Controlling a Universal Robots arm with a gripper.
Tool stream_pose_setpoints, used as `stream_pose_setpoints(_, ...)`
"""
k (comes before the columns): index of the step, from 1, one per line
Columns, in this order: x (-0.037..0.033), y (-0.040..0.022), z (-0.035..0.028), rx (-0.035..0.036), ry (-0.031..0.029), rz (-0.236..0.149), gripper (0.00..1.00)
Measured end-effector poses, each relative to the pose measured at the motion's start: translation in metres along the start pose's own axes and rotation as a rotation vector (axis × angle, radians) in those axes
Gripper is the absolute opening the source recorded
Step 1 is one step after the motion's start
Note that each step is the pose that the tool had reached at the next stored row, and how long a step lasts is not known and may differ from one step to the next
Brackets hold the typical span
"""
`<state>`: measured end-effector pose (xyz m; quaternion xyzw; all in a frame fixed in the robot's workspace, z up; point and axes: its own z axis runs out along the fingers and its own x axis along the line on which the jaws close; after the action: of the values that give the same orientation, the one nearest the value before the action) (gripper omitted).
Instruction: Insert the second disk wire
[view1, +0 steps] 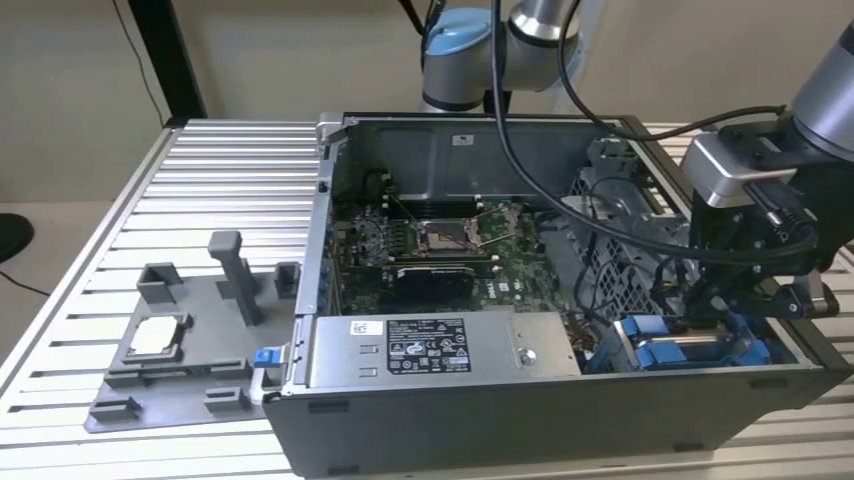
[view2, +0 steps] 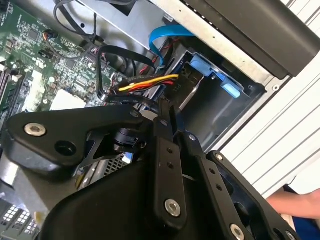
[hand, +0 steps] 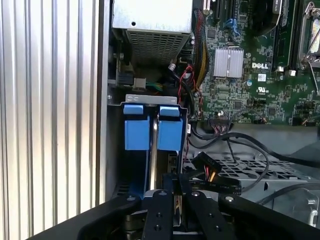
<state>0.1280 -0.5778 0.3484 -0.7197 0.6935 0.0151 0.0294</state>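
Black gripper (view2: 167, 122) fingers nearly together, seemingly pinching the dark plug end of the disk wire (view2: 150, 82), though contact hidden. Hovering low in the computer case (view1: 561, 420), at its corner beside the blue drive caddies (hand: 152, 132). Yellow, red and black strands trailing back toward the motherboard (hand: 260, 85). Likely light and limp along the strands, stiff only at the plug; best held by the plug body, never the thin wires.

Yellow, red and seemingly black disk wire (view2: 150, 82); blue drive carriers (hand: 152, 132); green motherboard (hand: 260, 75).
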Motion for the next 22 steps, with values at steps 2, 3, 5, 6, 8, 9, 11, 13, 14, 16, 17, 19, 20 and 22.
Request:
stream_pose_setpoints(2,0.0,0.0,0.0005,0.0002,0.0002,0.003,0.0)
stream_pose_setpoints(3,0.0001,0.0,0.0007,0.0002,0.0003,0.004,0.0)
stream_pose_setpoints(5,0.0001,0.0,0.0012,0.0004,0.0003,0.007,0.0)
stream_pose_setpoints(6,0.0001,0.0,0.0015,0.0006,0.0003,0.009,0.0)
stream_pose_setpoints(8,0.0001,0.0,0.002,0.0009,0.0004,0.014,0.0)
stream_pose_setpoints(9,0.0001,0.0,0.0022,0.0009,0.0005,0.015,0.0)
stream_pose_setpoints(11,0.0002,0.0001,0.0027,0.0012,0.0005,0.019,0.0)
stream_pose_setpoints(13,0.0002,0.0001,0.0031,0.0014,0.0006,0.023,0.0)
stream_pose_setpoints(14,0.0002,0.0001,0.0033,0.0016,0.0007,0.025,0.0)
stream_pose_setpoints(16,0.0002,0.0001,0.0036,0.0018,0.0008,0.029,0.0)
stream_pose_setpoints(17,0.0002,0.0001,0.0039,0.002,0.0008,0.032,0.0)
stream_pose_setpoints(19,0.0003,0.0,0.0043,0.0023,0.0009,0.037,0.0)
stream_pose_setpoints(20,0.0003,0.0,0.0044,0.0024,0.001,0.039,0.0)
stream_pose_setpoints(22,0.0003,0.0001,0.0049,0.0026,0.001,0.042,0.0)
